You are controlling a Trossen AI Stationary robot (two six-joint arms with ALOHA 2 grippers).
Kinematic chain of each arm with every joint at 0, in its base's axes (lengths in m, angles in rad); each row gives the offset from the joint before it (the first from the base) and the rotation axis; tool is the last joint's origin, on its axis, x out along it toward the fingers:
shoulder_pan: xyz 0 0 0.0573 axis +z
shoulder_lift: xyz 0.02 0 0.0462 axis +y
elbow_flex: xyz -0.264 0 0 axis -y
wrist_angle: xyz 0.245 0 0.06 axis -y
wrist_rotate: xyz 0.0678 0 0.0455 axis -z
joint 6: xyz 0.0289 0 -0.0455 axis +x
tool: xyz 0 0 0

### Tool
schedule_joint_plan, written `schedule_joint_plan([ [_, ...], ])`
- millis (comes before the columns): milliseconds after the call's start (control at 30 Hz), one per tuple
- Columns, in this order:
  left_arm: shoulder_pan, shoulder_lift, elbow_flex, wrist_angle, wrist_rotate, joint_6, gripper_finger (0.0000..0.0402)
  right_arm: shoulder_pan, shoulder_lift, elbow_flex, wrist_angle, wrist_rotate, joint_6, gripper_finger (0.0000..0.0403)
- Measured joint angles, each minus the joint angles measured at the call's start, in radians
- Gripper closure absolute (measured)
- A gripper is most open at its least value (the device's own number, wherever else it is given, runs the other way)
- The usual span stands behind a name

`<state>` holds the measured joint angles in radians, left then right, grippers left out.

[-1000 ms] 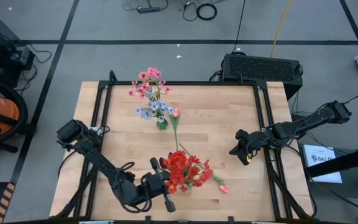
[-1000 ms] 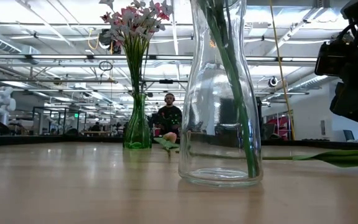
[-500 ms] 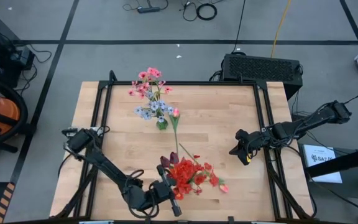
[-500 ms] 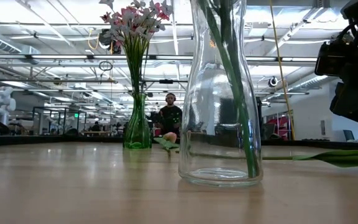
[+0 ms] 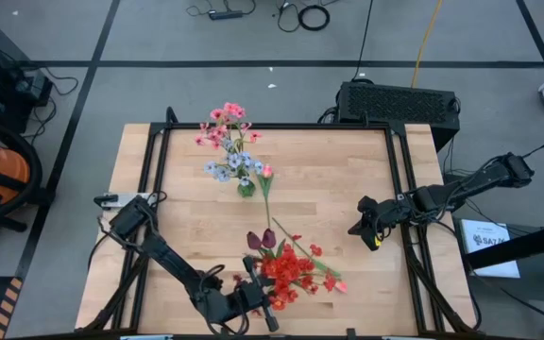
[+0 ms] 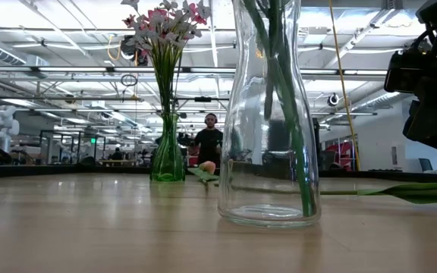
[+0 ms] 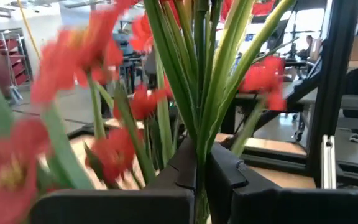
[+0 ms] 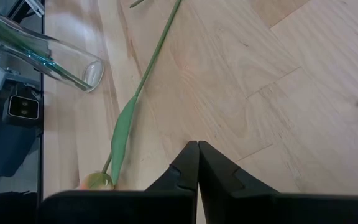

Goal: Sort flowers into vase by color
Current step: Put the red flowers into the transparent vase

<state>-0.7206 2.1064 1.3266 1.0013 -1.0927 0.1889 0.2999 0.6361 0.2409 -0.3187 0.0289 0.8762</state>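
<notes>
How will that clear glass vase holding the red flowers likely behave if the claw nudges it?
The clear glass vase looks tall with a narrow neck and long stems above, so probably top-heavy and apt to tip. Smooth glass on the wooden table may slide; likely fragile.

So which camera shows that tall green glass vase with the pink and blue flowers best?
The low view: the tall green glass vase stands in full side profile at the back. The high view shows only its top under the blooms. Neither wrist view shows it.
</notes>
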Motion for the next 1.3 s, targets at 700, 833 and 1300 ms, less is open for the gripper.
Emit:
schedule_joint_plan([
  [700, -0.013, 0.053, -0.001, -0.131, -0.048, -0.204, 0.0376, 0.000, 0.000, 0.000, 0.000, 0.000, 0.017, 0.0403],
  [833, -0.012, 0.053, -0.001, -0.129, -0.044, -0.207, 0.0362, 0.000, 0.000, 0.000, 0.000, 0.000, 0.007, 0.0403],
  [1300, -0.012, 0.017, -0.001, -0.129, -0.041, -0.201, 0.0273, 0.000, 0.000, 0.000, 0.000, 0.000, 0.006, 0.0403],
])
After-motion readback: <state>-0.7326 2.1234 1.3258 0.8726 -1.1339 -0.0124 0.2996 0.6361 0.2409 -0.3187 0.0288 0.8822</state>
